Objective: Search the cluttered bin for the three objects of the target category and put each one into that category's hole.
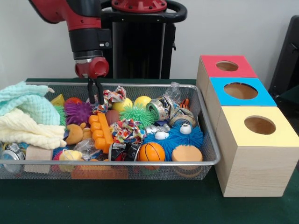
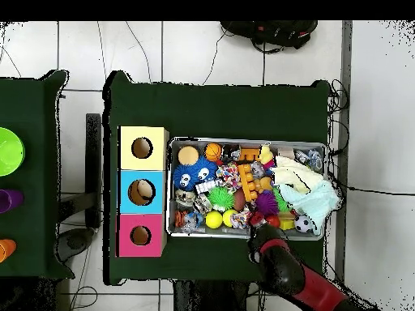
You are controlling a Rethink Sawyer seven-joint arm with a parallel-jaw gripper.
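The wire mesh bin is full of mixed toys and also shows in the overhead view. My gripper hangs over the bin's far side, tips just above a purple spiky ball and beside a patterned cloth knot. It is slightly open and empty, and in the overhead view it sits at the bin's edge nearest the robot. A tan-yellow duck-like toy lies left of an orange brick. Another yellow one lies by the front rim. The red-topped box's hole is open.
Blue-topped box and yellow-topped box stand in line with the red one, right of the bin. Folded towels fill the bin's left end. An orange basketball, blue fuzzy toy, green spiky ball and yellow balls lie in it.
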